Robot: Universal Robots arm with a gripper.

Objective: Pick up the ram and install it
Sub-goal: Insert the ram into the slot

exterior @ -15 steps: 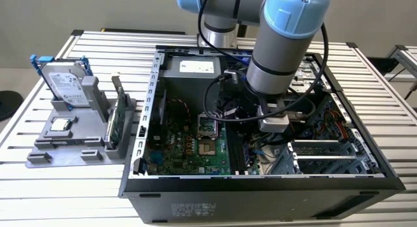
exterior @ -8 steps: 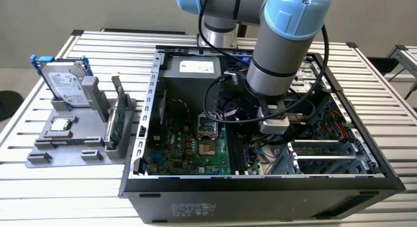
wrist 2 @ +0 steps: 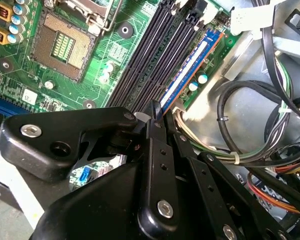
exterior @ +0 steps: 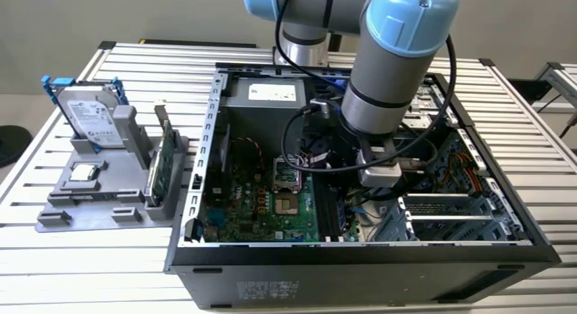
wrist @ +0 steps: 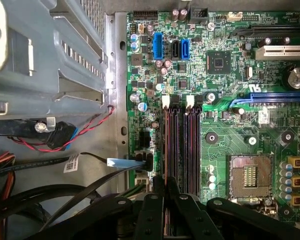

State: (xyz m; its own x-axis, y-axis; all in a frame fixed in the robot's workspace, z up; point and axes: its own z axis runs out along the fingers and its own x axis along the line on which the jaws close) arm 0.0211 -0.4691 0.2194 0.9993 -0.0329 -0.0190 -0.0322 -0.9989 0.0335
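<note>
One memory stick, the ram (wrist 2: 189,70), is standing on edge in the outermost of the black memory slots (wrist 2: 149,60) on the green motherboard (wrist 2: 97,65), its blue-labelled side showing in the second wrist view. The gripper (wrist 2: 154,116) is reaching down into the open computer case (exterior: 209,111), and its two black fingers (wrist 2: 159,165) are sitting close together with their tips pinching the near end of the ram's top edge. In the first wrist view the fingertips (wrist: 166,187) are meeting over the same outer slot at the edge of the slot bank (wrist: 182,145). The empty processor socket (wrist 2: 65,46) is lying just beside the slots, on the side away from the ram. In the exterior view the arm (exterior: 390,71) is held still, reaching down into the case above the motherboard (exterior: 261,199). Outside the case, on the exterior view's left, a grey holder (exterior: 94,202) is carrying a silver hard drive (exterior: 90,118) in a blue frame and an upright green card (exterior: 161,165).
</note>
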